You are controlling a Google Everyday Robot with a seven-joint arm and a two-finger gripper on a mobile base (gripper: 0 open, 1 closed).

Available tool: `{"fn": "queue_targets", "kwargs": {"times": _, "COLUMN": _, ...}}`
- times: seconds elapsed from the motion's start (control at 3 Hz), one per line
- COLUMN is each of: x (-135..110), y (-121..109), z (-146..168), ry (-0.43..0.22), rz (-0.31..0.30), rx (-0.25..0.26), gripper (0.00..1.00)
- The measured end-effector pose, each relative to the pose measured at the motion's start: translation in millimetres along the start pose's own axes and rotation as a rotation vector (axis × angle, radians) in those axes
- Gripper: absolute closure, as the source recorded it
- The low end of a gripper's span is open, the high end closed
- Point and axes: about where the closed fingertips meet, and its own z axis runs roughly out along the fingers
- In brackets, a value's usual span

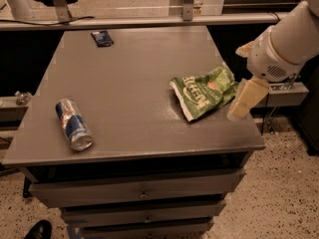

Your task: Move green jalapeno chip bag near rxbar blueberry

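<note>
Gripper (245,99) at right edge of table (129,103), beside green jalapeno chip bag (204,91) — grip unclear.
</note>
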Motion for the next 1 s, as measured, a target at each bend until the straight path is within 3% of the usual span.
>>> {"fn": "queue_targets", "kwargs": {"times": 0.67, "x": -20, "y": -26, "z": 66, "ry": -0.074, "rz": -0.035, "rx": -0.02, "gripper": 0.0}}
{"fn": "queue_targets", "kwargs": {"times": 1.0, "x": -28, "y": -33, "z": 87, "ry": -0.086, "rz": -0.058, "rx": -0.032, "gripper": 0.18}}
